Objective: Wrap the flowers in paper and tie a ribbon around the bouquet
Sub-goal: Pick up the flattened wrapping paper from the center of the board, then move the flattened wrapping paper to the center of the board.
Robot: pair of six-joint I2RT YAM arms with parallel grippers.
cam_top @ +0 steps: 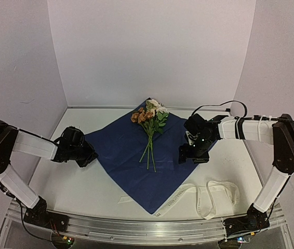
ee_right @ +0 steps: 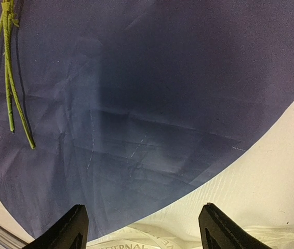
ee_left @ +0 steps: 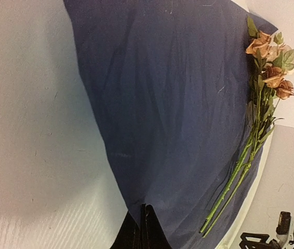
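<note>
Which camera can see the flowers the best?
The left wrist camera. It shows the flowers big and whole, from the blooms down to the stem ends. The top camera shows the whole bunch too, but small. The right wrist camera catches only the green stem ends.

**Right wrist cam: mostly blue sheet**

The dark blue paper (ee_right: 162, 93) fills nearly the whole shot, lying flat and a bit creased. Only the green stem ends of the flowers (ee_right: 7, 78) show, top left, lying on it. The right tool (ee_right: 143, 207) hangs spread wide over the paper's edge. White tabletop (ee_right: 271, 171) is at right. The ribbon (ee_right: 147, 241) peeks in at the bottom, and its print maybe reads "ETERNAL".
</note>
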